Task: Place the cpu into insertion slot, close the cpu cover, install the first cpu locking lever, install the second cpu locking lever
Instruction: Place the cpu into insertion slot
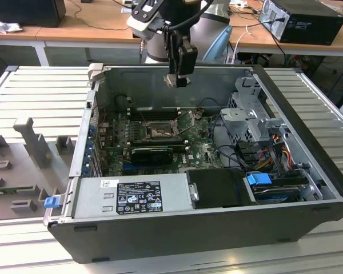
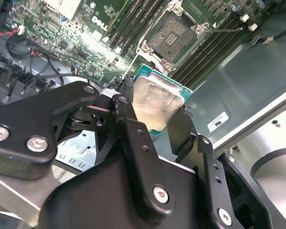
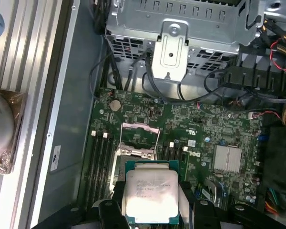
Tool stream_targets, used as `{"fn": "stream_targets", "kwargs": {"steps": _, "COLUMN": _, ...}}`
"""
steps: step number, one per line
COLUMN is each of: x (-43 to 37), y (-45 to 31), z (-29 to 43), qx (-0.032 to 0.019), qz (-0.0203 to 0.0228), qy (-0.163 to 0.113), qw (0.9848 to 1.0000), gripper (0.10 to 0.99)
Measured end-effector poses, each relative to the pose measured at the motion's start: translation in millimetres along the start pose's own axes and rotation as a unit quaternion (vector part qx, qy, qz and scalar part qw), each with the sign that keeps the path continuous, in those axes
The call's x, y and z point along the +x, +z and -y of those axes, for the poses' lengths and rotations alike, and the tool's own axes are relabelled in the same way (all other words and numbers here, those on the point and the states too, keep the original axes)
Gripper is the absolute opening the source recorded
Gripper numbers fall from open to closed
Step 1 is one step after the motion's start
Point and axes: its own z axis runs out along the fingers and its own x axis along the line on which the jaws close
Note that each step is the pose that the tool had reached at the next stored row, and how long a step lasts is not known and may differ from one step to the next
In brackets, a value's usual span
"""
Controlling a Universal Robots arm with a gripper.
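my jaws pinch the chip (image 3: 150,195) by its edges above the open socket (image 2: 173,39); i reckon a tilted drop could bend pins.

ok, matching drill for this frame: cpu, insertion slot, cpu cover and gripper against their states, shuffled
1 cpu
2 insertion slot
3 cpu cover
4 gripper

A standing open
B black, shut on the cpu
C bare, nothing seated
D silvery top, held in the air

Pairs: 1-D, 2-C, 3-A, 4-B
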Motion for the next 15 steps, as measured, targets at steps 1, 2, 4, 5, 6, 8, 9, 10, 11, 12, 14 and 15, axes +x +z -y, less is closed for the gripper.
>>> {"fn": "stream_targets", "kwargs": {"steps": 1, "x": 0.0, "y": 0.1, "z": 0.0, "qx": -0.0003, "qz": 0.0014, "qy": 0.016, "qw": 0.9999, "gripper": 0.525}}
{"fn": "stream_targets", "kwargs": {"steps": 2, "x": 0.0, "y": 0.2, "z": 0.0, "qx": -0.0004, "qz": 0.0021, "qy": 0.024, "qw": 0.9997, "gripper": 0.525}}
{"fn": "stream_targets", "kwargs": {"steps": 4, "x": 0.0, "y": 0.4, "z": 0.0, "qx": -0.0008, "qz": 0.0036, "qy": 0.042, "qw": 0.9991, "gripper": 0.525}}
{"fn": "stream_targets", "kwargs": {"steps": 5, "x": 0.0, "y": 0.4, "z": 0.1, "qx": -0.0009, "qz": 0.0042, "qy": 0.048, "qw": 0.9988, "gripper": 0.525}}
{"fn": "stream_targets", "kwargs": {"steps": 6, "x": 0.0, "y": 1.7, "z": 0.7, "qx": -0.0006, "qz": 0.0050, "qy": 0.058, "qw": 0.9983, "gripper": 0.525}}
{"fn": "stream_targets", "kwargs": {"steps": 8, "x": 0.0, "y": 3.7, "z": 1.0, "qx": 0.0010, "qz": 0.0051, "qy": 0.060, "qw": 0.9982, "gripper": 0.525}}
{"fn": "stream_targets", "kwargs": {"steps": 9, "x": 0.0, "y": 5.5, "z": 1.3, "qx": 0.0027, "qz": 0.0050, "qy": 0.061, "qw": 0.9981, "gripper": 0.525}}
{"fn": "stream_targets", "kwargs": {"steps": 10, "x": 0.0, "y": 6.8, "z": 1.5, "qx": 0.0049, "qz": 0.0050, "qy": 0.062, "qw": 0.9981, "gripper": 0.525}}
{"fn": "stream_targets", "kwargs": {"steps": 11, "x": 0.0, "y": 7.8, "z": 1.6, "qx": 0.0062, "qz": 0.0049, "qy": 0.063, "qw": 0.9980, "gripper": 0.525}}
{"fn": "stream_targets", "kwargs": {"steps": 12, "x": 0.0, "y": 9.2, "z": 1.9, "qx": 0.0085, "qz": 0.0049, "qy": 0.064, "qw": 0.9979, "gripper": 0.525}}
{"fn": "stream_targets", "kwargs": {"steps": 14, "x": 0.0, "y": 12.2, "z": 2.3, "qx": 0.0133, "qz": 0.0047, "qy": 0.066, "qw": 0.9977, "gripper": 0.525}}
{"fn": "stream_targets", "kwargs": {"steps": 15, "x": -0.1, "y": 13.4, "z": 2.5, "qx": 0.0154, "qz": 0.0046, "qy": 0.066, "qw": 0.9977, "gripper": 0.525}}
